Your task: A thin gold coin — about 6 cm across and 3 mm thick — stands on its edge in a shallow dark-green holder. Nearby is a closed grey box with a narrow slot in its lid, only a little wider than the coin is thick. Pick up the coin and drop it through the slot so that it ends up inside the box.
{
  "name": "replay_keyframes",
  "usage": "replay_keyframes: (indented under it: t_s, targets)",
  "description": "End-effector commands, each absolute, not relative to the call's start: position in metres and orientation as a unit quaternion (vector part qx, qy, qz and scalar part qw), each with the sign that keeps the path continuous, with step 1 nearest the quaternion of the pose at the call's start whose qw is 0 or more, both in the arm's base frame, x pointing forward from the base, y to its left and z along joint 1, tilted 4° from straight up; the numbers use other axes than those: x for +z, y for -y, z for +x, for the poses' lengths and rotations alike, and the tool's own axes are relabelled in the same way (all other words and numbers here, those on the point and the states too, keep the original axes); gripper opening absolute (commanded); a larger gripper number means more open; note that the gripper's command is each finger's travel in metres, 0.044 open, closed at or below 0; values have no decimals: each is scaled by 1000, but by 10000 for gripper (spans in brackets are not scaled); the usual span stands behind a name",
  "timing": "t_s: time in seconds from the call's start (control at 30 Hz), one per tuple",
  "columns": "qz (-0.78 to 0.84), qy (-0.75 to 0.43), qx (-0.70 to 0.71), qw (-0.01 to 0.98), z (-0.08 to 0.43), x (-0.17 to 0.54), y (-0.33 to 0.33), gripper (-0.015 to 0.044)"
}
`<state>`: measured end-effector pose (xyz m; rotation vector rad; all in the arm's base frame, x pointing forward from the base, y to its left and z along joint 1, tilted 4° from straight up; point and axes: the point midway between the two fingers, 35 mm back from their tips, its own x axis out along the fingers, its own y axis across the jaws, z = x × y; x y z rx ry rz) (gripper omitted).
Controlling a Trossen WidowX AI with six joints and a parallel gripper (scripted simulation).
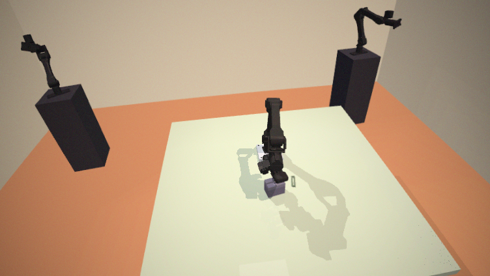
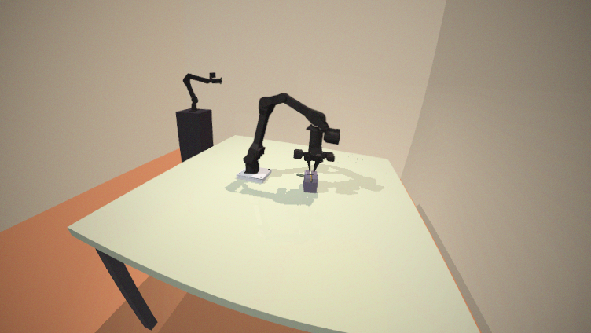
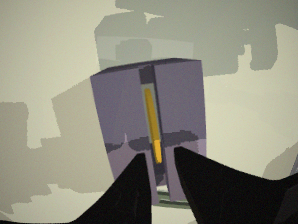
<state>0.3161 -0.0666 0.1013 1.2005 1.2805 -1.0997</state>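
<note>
Wrist view: coin (image 2: pixel 311 178) (image 3: pixel 151 120) free, on edge in the slot of the box (image 1: pixel 274 187) (image 2: pixel 310 184) (image 3: pixel 120 110); gripper (image 2: pixel 313 171) (image 3: pixel 160 157) parted above. Probably stiff, light, slick; if regripping, pinch the flat faces near the upper rim.

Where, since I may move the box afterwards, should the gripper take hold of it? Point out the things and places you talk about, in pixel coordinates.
Probably from straight above, across the two opposite side walls of the box (image 1: pixel 276 190) (image 2: pixel 310 187) (image 3: pixel 117 107) flanking its slot (image 2: pixel 311 175) (image 3: pixel 146 76): those look flat, and the gripper (image 1: pixel 280 177) (image 2: pixel 313 171) (image 3: pixel 160 157) already points down. Whether it spans them, I can't tell.
</note>
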Motion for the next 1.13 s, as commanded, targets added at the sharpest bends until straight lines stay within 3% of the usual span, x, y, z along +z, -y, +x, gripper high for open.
replay_keyframes:
  t_s: [0.0,0.3,0.67,0.8,1.1]
  targets:
    - [498,-532,-457,510,316,102,67,157]
    - [498,-532,-457,510,316,102,67,161]
    - [498,-532,-457,509,315,126,68,440]
    - [497,-534,-459,506,311,161,70,440]
    - [497,-534,-460,506,311,162,70,440]
